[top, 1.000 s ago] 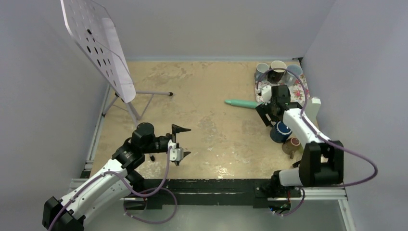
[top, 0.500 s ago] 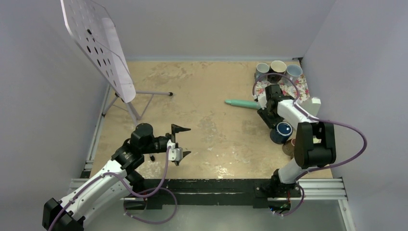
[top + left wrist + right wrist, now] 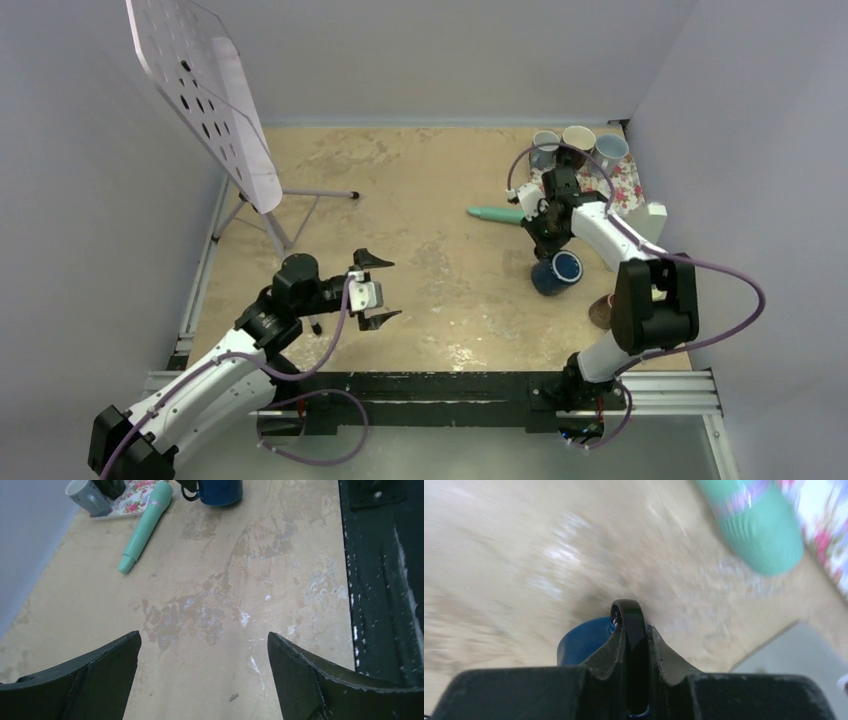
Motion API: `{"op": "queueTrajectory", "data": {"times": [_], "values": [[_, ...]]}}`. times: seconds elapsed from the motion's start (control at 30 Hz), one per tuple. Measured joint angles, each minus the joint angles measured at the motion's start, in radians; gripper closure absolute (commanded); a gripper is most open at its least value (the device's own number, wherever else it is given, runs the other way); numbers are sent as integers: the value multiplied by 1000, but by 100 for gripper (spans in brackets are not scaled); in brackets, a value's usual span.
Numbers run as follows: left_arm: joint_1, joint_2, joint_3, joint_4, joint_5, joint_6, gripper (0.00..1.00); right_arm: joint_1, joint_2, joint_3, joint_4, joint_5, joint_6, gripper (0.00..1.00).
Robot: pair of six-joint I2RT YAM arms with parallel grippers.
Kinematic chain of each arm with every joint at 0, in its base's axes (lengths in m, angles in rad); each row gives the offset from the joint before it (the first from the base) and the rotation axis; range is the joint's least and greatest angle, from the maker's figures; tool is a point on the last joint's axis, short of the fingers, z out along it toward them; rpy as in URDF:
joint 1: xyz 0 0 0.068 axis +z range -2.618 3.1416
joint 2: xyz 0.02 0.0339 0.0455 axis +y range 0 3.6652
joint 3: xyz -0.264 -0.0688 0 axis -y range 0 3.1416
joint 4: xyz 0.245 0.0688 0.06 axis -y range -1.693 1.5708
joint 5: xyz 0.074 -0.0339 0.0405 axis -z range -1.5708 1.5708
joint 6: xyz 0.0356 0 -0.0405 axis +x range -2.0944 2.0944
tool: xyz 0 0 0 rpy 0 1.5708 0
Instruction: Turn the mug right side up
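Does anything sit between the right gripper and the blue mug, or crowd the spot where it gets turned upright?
Nothing visible does. The right gripper is shut on the handle of the blue mug, with no object between them. The nearest thing, a teal cylinder, lies apart from the mug, farther back on the table.

Top: high, rear, facing down. Left wrist far, right wrist close; all share blue mug [image 3: 220, 490].

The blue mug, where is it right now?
In the top view the blue mug is at the table's right side, below the teal cylinder and floral tray, its handle pinched by the right gripper.
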Motion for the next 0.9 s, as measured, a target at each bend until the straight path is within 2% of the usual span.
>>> {"op": "queueTrajectory", "data": {"times": [0.17,0.23,0.37,0.53,0.73,0.9], "values": [[0,56,14,64,-35,-280,0,87,-207,0,123,-273,29,100],[0,79,23,113,-51,-394,0,113,-338,-35,265,-398,86,100],[0,119,53,218,-53,-527,0,160,-546,-167,617,-581,268,100],[0,156,117,329,-22,-512,0,270,-603,-337,1003,-661,535,100],[0,195,162,415,84,-475,4,383,-557,-360,1236,-659,712,100],[0,214,165,412,117,-489,11,413,-526,-354,1368,-656,784,100]]}}
